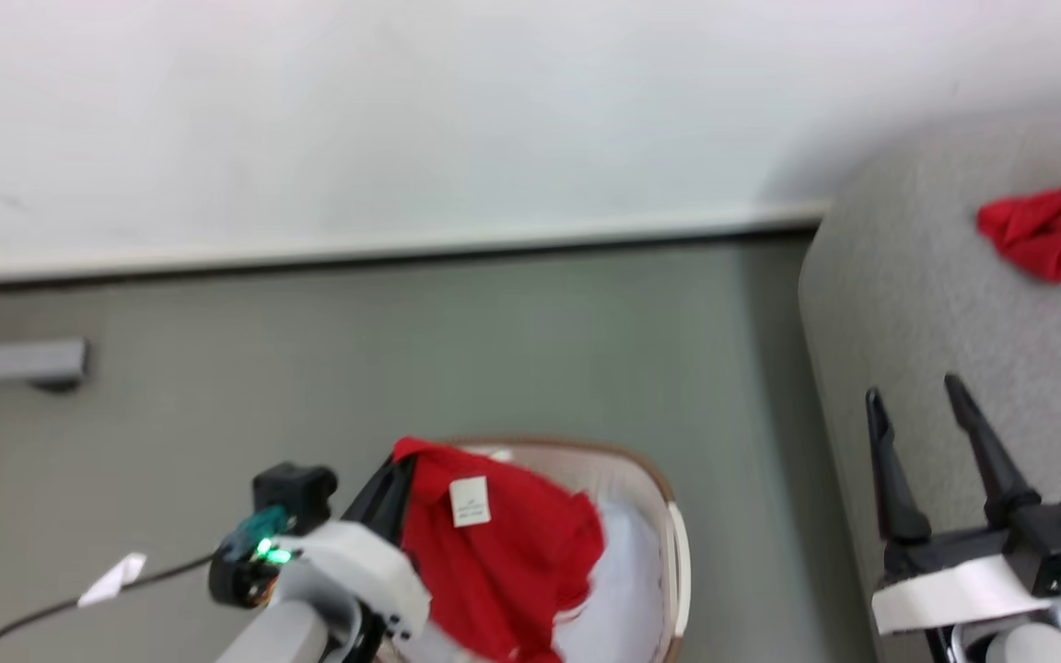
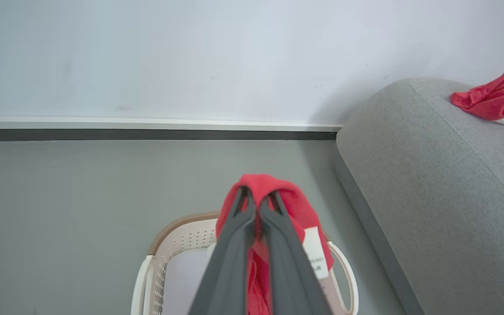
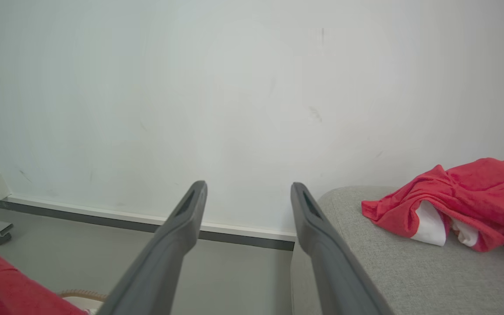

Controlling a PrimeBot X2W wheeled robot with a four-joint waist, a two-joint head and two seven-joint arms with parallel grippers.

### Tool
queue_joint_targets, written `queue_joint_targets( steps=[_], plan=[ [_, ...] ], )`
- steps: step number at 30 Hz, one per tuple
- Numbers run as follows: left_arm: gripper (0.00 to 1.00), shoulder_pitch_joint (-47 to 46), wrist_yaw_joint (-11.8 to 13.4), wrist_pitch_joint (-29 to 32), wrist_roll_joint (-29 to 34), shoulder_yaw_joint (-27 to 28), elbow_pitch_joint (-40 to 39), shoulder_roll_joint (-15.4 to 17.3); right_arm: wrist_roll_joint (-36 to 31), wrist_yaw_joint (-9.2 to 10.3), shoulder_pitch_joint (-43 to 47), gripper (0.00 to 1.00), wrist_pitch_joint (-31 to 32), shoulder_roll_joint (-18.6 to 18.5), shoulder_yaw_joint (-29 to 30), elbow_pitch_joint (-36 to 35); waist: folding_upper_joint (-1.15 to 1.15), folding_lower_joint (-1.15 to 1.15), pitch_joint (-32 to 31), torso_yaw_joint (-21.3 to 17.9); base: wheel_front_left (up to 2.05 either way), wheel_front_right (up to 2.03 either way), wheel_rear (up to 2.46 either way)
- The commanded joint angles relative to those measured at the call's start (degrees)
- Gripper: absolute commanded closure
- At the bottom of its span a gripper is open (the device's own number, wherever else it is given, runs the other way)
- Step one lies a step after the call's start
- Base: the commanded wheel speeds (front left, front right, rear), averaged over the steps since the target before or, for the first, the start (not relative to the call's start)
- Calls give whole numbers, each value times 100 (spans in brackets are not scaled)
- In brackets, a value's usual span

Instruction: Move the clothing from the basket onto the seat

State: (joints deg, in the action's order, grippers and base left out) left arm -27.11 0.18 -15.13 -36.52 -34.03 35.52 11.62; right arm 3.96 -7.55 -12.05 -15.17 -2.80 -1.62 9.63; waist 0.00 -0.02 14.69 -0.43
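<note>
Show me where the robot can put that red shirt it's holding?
The seat is bare from its rounded corner up to the red garment lying there. Crowded spots: that garment's side, and the edge by the open right gripper.

- A plain indoor room set up like a corner of a home; whether it is a lived-in house or a test space cannot be told
- White painted wall (image 1: pixel 402 110), faintly scuffed; a white skirting board (image 1: pixel 402 247) with a dark strip beneath it runs along its foot
- Smooth grey floor (image 1: pixel 494 350)
- Large grey woven seat (image 1: pixel 936 304) with a rounded corner, standing against the wall; living-room furniture
- Cream perforated laundry basket (image 1: pixel 623 481) on the floor near the seat; red clothing (image 1: pixel 503 543) above it; a second red garment (image 1: pixel 1042 230) lies on the seat; household laundry
- Dark cable (image 1: pixel 33 617) with a white tag (image 1: pixel 111 575) trailing over the floor; this suggests equipment
</note>
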Motion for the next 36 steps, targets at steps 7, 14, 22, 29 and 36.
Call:
queue_joint_targets(
  steps=[7,14,22,29,36],
  plan=[
    [100,931,574,66,156,206,-1417,607,194,13,458,0,4,-16,-102,295,0,2,-1200,133,0,0,0],
    [100,1472,1045,230,201,372,-2475,1036,270,13,675,0,4,-19,-172,397,0,2,-1532,102,0,0,0],
    [100,1759,1455,429,230,623,-3597,1412,265,13,740,0,4,-17,-207,432,0,2,-1564,105,0,0,0],
    [100,1866,1612,601,255,667,-4141,1594,331,13,683,0,4,-15,-394,406,0,2,-1550,69,0,0,0],
    [100,1832,1611,726,250,622,-4491,1676,276,13,326,0,4,-18,-1609,447,0,2,-1518,24,0,0,0]
  ],
)
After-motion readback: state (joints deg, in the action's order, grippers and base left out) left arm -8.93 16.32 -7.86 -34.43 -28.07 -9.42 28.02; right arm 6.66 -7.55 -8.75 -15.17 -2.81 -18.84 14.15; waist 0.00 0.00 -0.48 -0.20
